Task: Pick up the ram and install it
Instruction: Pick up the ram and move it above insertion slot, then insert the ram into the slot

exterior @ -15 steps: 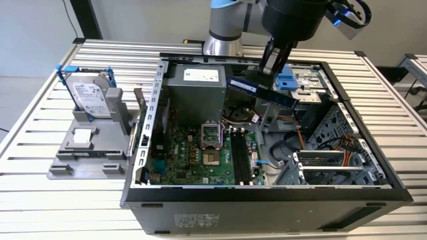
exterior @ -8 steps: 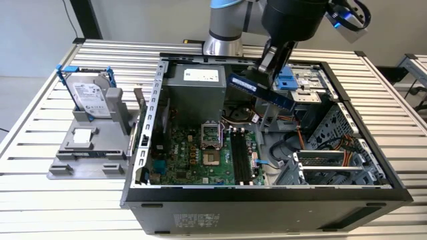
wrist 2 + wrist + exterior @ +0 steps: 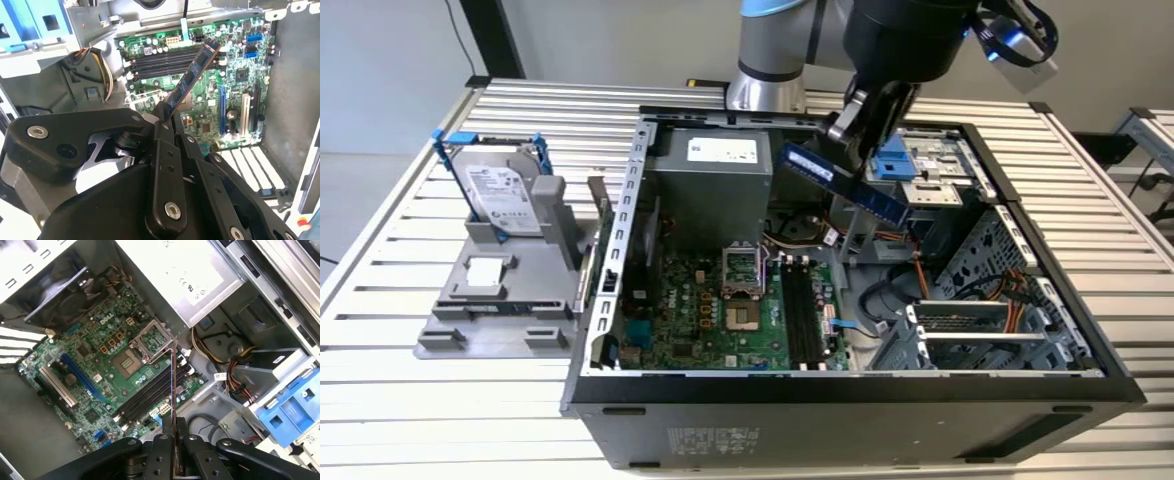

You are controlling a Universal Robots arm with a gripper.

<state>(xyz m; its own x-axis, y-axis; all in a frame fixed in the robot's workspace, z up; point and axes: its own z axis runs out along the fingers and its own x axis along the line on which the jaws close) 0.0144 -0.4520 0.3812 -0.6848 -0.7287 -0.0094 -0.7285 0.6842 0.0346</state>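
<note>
Dark, thin circuit board, the ram [image 3: 843, 182] hung tilted at one o'clock from the memory slots [image 3: 801, 310] in the exterior view, pinched near its middle by the gripper [image 3: 839, 128]; judged light, stiff, fragile, best held by edges.

Long, thin, flat ram [image 3: 192, 77], blue board with black chips, pinched between tips of pincer [image 3: 164, 118]; projects out beyond them, tilted, held in air.

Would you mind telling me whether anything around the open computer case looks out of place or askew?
Only the ram: the gripper holds it tilted in the air above the motherboard, not plugged in. Nothing looks spilled or damaged.
</note>
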